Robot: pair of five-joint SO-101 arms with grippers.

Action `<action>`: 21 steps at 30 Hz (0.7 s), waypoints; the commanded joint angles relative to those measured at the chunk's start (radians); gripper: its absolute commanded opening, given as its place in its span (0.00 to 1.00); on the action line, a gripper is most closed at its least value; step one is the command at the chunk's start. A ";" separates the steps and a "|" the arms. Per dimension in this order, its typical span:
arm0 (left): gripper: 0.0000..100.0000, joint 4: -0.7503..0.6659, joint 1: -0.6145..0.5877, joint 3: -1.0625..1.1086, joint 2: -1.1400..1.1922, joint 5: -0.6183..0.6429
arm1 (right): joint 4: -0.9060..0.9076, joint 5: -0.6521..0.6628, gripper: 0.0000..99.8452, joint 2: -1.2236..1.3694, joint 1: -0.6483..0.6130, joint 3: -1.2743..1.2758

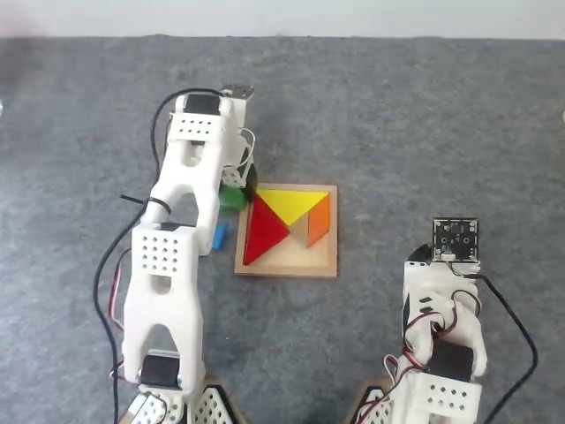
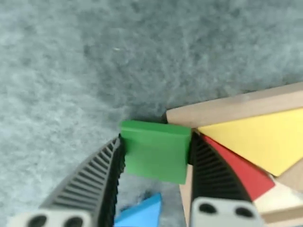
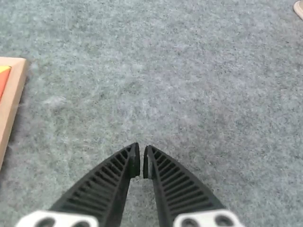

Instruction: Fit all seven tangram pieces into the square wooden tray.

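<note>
The square wooden tray lies mid-table and holds a yellow triangle, a red triangle and an orange piece. My left gripper is shut on a green square piece, held at the tray's far-left corner; the same green piece peeks out beside the arm from above. A blue piece lies on the carpet beneath the gripper, and the blue piece sits left of the tray. My right gripper is shut with nothing in it, over bare carpet right of the tray.
Grey carpet covers the table. The tray's edge shows in the right wrist view. The right arm is folded back at the lower right. A pale object sits at the carpet's far edge.
</note>
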 commanded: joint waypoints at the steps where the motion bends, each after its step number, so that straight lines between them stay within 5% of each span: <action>1: 0.12 0.031 -0.037 -0.045 -0.020 -0.018 | -0.001 0.009 0.03 -0.016 0.008 0.017; 11: 0.12 0.031 -0.006 0.021 -0.173 -0.029 | -0.002 0.009 0.03 -0.016 0.008 0.017; 21: 0.12 -0.026 0.207 0.535 -0.654 -0.032 | -0.002 0.009 0.03 -0.016 0.008 0.017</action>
